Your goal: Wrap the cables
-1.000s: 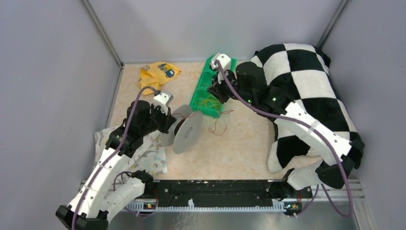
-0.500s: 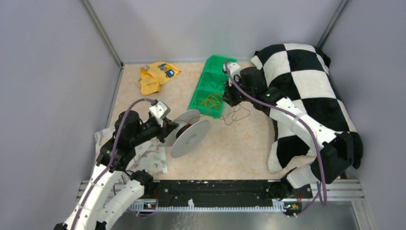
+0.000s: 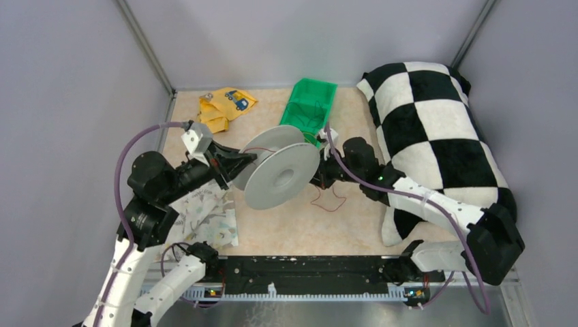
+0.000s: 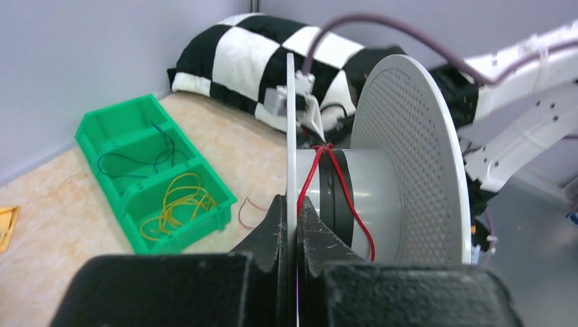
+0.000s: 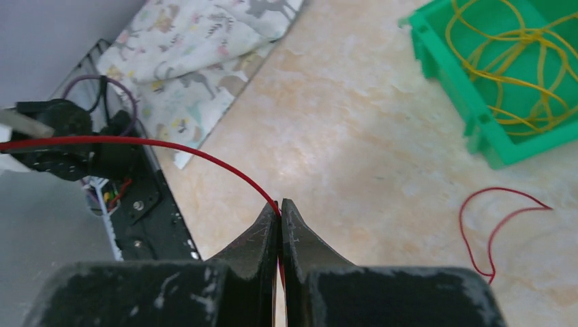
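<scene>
Near left: pale animal-print cloth (image 3: 208,214) flat on the marbled beige bench (image 3: 286,228), partly under my left arm.

Left claw (image 4: 292,204): pinched tight onto the edge of one thin flange of the grey round plastic spool (image 3: 283,176), fingers on either face. The spool is held up by that flange, its axis roughly level and both discs standing on edge.

Task wire: the thin red wire (image 5: 204,151) crosses the spool's hub in a few loose turns. From there, one strand runs out to the right claw.

Right claw (image 5: 280,208): fully closed, with the red wire nipped between the tips. It sits low, just beside the spool's right rim. A slack loop of the same wire lies on the bench close to it.

Mid bench: green plastic divided bin (image 4: 102,129), behind the spool. A thin yellow wire bundle (image 4: 180,204) is in its end compartment, a dark thin wire in the next.

Far left corner: crumpled yellow cloth with a truck print (image 3: 221,105).

Far right: black-and-white chequered pillow (image 3: 436,122) along the wall.
</scene>
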Available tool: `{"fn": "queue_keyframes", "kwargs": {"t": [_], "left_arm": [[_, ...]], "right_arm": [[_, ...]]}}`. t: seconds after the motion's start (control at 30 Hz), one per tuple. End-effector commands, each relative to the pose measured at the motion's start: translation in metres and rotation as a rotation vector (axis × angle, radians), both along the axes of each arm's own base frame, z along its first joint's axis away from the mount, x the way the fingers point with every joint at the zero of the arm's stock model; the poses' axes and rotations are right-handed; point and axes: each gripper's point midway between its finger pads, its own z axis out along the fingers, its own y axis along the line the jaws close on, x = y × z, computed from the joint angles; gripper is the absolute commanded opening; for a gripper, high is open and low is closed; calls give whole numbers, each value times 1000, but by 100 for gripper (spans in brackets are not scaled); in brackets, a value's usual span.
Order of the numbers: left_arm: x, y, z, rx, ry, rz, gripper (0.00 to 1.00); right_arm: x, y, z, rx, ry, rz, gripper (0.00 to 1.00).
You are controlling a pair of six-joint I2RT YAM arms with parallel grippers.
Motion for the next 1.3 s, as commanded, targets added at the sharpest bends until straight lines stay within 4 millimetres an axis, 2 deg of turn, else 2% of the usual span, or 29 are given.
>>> {"fn": "queue_keyframes", "kwargs": {"t": [0.0,0.1,0.2,0.27,0.4,0.47,0.63,0.77,0.9,1.03,1.1,1.27], "left_arm": [[-1,-3,68,-211,-61,-1,0],[18,5,75,-286,2,105,0],[36,16,70,-337,59,219,0],[48,27,63,-394,97,314,0],[84,61,27,-425,214,598,0],[93,71,21,-458,242,677,0],[101,93,13,-525,284,816,0],[103,110,-2,-521,315,927,0],[104,116,-14,-508,341,973,0],[104,123,-26,-466,358,1026,0],[105,131,-39,-423,388,1089,0],[108,144,-57,-347,433,1204,0]], "right_arm": [[-15,24,36,205,-61,16,0],[-25,35,35,329,-50,12,0],[-34,49,29,343,-52,9,0],[-45,59,30,363,-62,28,0],[-60,76,30,413,-60,38,0],[-68,83,32,431,-56,34,0],[-82,93,37,438,-69,11,0],[-89,96,43,427,-92,-5,0],[-96,106,49,411,-99,25,0],[-106,119,58,363,-117,73,0],[-108,126,63,314,-132,107,0],[-117,139,83,220,-174,208,0]]}}
